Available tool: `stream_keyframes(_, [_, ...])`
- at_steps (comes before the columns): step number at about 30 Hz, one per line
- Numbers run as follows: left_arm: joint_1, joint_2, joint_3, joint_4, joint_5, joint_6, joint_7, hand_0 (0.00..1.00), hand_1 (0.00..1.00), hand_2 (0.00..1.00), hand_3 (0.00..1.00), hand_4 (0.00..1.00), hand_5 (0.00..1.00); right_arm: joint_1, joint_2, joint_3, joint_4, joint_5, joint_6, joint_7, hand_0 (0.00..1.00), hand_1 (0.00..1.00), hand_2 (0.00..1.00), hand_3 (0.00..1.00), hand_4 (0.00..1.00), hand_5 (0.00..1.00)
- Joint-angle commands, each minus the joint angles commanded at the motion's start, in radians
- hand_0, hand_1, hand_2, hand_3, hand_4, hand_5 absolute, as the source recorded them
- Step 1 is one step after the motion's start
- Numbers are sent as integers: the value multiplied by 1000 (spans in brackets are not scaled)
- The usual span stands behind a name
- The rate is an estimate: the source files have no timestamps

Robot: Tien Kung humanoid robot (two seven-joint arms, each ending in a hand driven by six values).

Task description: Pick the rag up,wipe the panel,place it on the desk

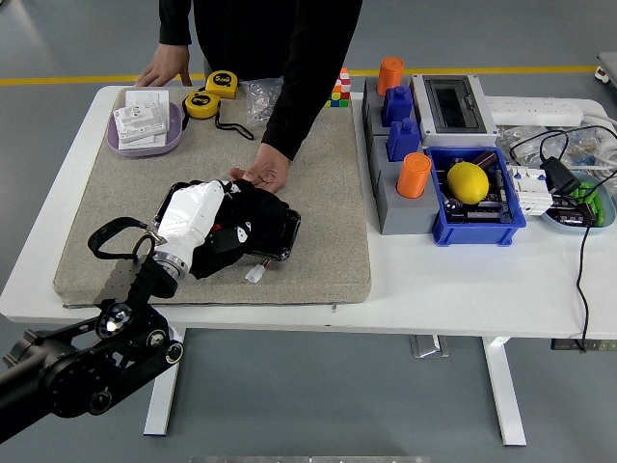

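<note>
While a person's hand (258,177) steadies the panel (273,228), the left hand (207,227) presses the rag (231,230) there.

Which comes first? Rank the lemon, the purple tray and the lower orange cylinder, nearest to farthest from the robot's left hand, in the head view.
From the left hand:
1. Purple tray, far left of the mat.
2. Lower orange cylinder, right of the mat.
3. Lemon, in the blue bin further right.

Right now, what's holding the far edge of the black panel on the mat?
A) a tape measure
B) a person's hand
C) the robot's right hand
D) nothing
B: the person's hand reaches in from the far side and rests its fingers on the far edge of the black panel, while the robot's left hand lies over the panel with the rag.
</note>
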Motion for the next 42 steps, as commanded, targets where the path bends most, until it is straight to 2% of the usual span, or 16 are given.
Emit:
stream_keyframes(8, [-39, -18, 82, -20, -6, -5, 12, 238, 144, 511, 455, 235, 2, 1, 0, 4, -3, -3, 4, -2, 743, 646, 696, 622, 998, 571])
stream_keyframes(17, [-41, -27, 80, -9, -9, 0, 9, 234, 143, 510, 454, 244, 2, 2, 1, -1, -2, 1, 5, -1, 742, 646, 696, 622, 998, 572])
stream_keyframes(25, [-28, -23, 40, 27, -6, 3, 4, 234, 143, 509, 453, 249, 2, 2, 1, 1, 0, 2, 3, -2, 742, 646, 696, 622, 998, 572])
stream_keyframes(42, [10, 5, -120, 93, 29, 0, -2, 237, 143, 510, 453, 257, 2, -4, 3, 2, 2, 3, 0, -4, 741, 646, 696, 622, 998, 571])
